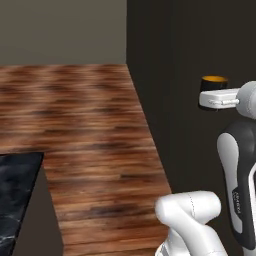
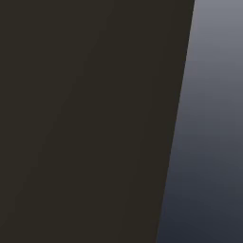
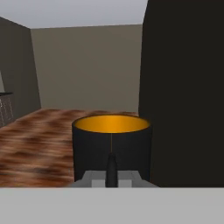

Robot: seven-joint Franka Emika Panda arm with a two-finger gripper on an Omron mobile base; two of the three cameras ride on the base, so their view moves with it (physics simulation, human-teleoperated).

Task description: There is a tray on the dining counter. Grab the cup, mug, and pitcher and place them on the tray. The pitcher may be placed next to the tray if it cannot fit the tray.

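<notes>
Presently the gripper (image 3: 112, 173) is clenched on the mug (image 3: 112, 146), carried in the air. In the hand view the black mug stands upright directly ahead of the fingers, its orange interior open to the camera; its dark handle stands against the near wall of the mug at its middle, and the jaws are closed on the handle, one finger on each side, both outside the mug. The handle is seen end-on from this angle.

In the left base view the mug (image 1: 214, 81) shows as a small black cylinder with an orange top just above the white hand of the arm (image 1: 240, 165), high at the right of the frame, in front of a tall dark panel (image 1: 180, 75). Well below lies a wooden floor (image 1: 90, 140) of reddish-brown planks. A corner of the dining counter (image 1: 15, 200), black marble veined in white, sits at the lower left edge, well apart from the mug.

The right base view gives a dark flat surface (image 2: 85, 118) and a grey-blue one (image 2: 209, 142) beside it.
</notes>
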